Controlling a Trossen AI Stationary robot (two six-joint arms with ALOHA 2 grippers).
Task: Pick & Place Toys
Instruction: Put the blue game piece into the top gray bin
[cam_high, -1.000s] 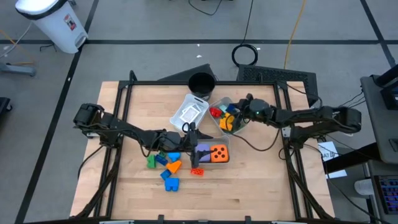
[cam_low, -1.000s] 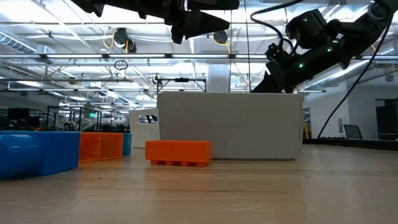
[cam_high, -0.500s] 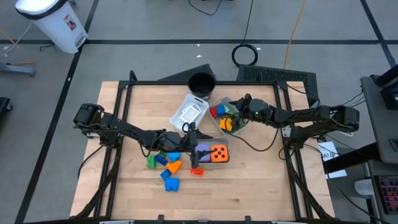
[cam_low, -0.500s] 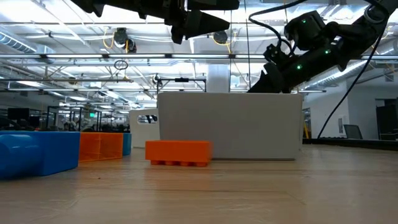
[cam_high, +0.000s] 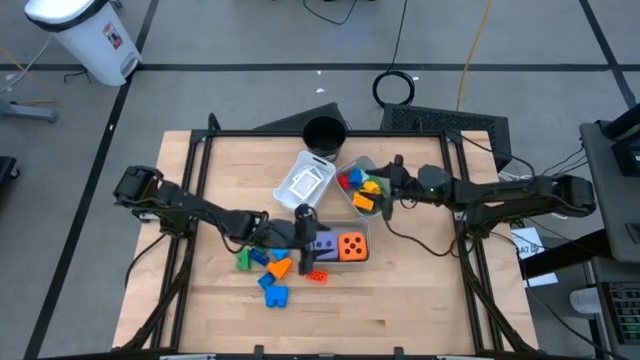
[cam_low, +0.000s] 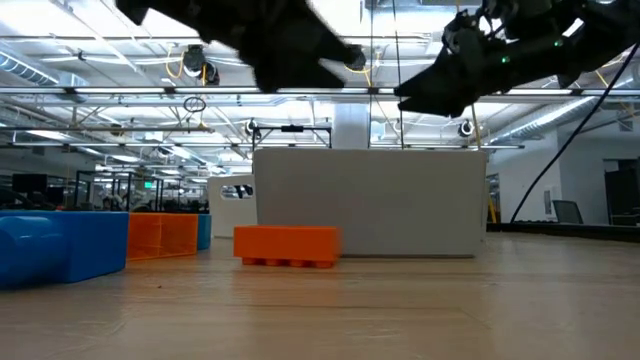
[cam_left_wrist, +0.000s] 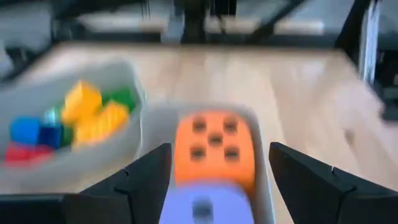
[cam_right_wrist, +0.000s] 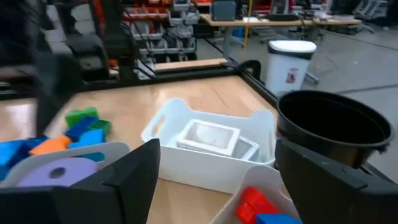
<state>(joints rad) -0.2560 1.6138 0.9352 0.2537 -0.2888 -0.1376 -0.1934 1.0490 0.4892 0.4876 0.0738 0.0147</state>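
The left gripper (cam_high: 303, 214) hovers with fingers spread and empty beside the tray holding the orange die (cam_high: 351, 246) and purple die (cam_high: 324, 243), near the table's middle. The right gripper (cam_high: 393, 180), fingers likewise apart and empty, hangs over the tray of small blocks (cam_high: 363, 187) toward the far edge.

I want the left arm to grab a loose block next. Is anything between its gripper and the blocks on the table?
Nothing visible blocks it. The left gripper, open and empty, hangs beside the tray holding the orange die; the loose blocks lie bare on the table just beside it.
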